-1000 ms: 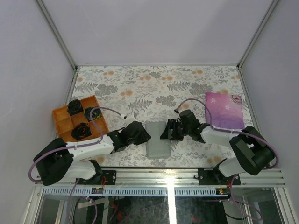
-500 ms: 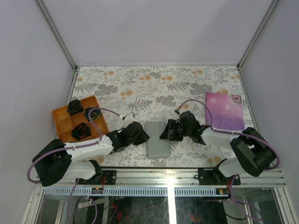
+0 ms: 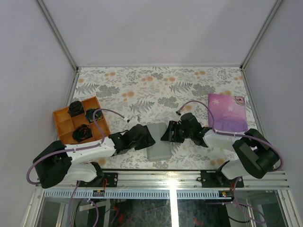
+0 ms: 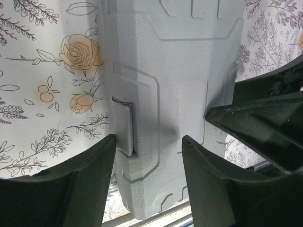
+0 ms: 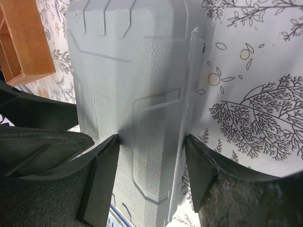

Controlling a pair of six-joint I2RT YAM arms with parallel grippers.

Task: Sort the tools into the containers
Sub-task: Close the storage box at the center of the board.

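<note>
A closed grey tool case (image 3: 159,142) lies near the table's front edge between my two grippers. My left gripper (image 3: 147,139) is open at the case's left side; in its wrist view, the left gripper (image 4: 149,146) straddles the case (image 4: 180,71) beside the latch (image 4: 124,127), with gaps on both sides. From the right, my right gripper (image 3: 166,133) holds the case. In its wrist view, the right gripper (image 5: 151,142) has both fingers pressed on the case (image 5: 142,71), one on the lid, one at its right edge. Dark round items (image 3: 83,133) lie in an orange tray; I cannot tell which tools they are.
The orange divided tray (image 3: 75,105) stands at the left, close behind my left arm. A purple star-patterned cloth (image 3: 227,112) lies at the right. Flowered table covering stretches to the back wall. The table's metal front rail (image 3: 170,177) runs just below the case.
My left gripper's jaws have opened wider and moved right, up against the case. The case's near end has shifted slightly. The right gripper has kept its hold.
</note>
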